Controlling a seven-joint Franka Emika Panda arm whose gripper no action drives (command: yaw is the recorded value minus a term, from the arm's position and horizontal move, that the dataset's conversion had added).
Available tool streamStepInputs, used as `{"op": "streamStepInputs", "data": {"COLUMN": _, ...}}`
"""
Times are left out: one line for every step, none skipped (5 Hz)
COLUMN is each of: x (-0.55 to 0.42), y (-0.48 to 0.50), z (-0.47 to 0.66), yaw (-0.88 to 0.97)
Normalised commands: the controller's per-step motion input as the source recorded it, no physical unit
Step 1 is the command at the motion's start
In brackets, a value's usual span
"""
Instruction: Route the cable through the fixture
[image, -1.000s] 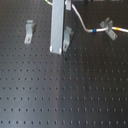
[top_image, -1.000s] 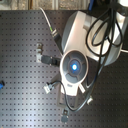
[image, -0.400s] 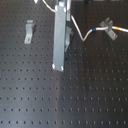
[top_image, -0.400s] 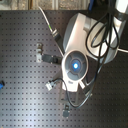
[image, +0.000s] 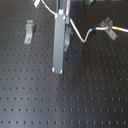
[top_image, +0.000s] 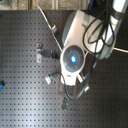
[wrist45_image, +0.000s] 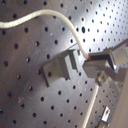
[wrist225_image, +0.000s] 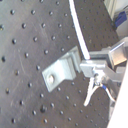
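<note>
Clenched on the cable (wrist45_image: 75, 37), my pincer (wrist45_image: 92, 62) holds it just beside the bracket (wrist45_image: 61, 67); thin, light and limp, the cord should be pinched close to the bracket to limit sagging.

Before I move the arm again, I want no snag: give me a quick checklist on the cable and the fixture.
1. Cable at gripper: ok, it meets the jaws in both wrist views.
2. Firm grasp: cannot tell, contact is blurred.
3. Cable seated in the nearest fixture: not ok, it passes beside the bracket.
4. Cable's banded end at far fixture: ok, it lies there.
5. Third fixture free of cable: ok.
</note>
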Motion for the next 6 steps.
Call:
{"op": "streamStepInputs", "data": {"x": -0.215, "y": -0.093, "z": 0.20, "yaw": 0.23}}
{"op": "streamStepInputs", "data": {"x": -0.078, "y": 0.016, "z": 0.00, "yaw": 0.14}}
{"op": "streamStepInputs", "data": {"x": 0.032, "y": 0.124, "z": 0.11, "yaw": 0.10}}
{"op": "streamStepInputs", "data": {"x": 0.023, "y": 0.070, "z": 0.36, "yaw": 0.31}}
{"op": "streamStepInputs", "data": {"x": -0.048, "y": 0.034, "z": 0.31, "yaw": 0.38}}
{"op": "streamStepInputs", "data": {"x": -0.116, "y": 0.098, "z": 0.22, "yaw": 0.44}}
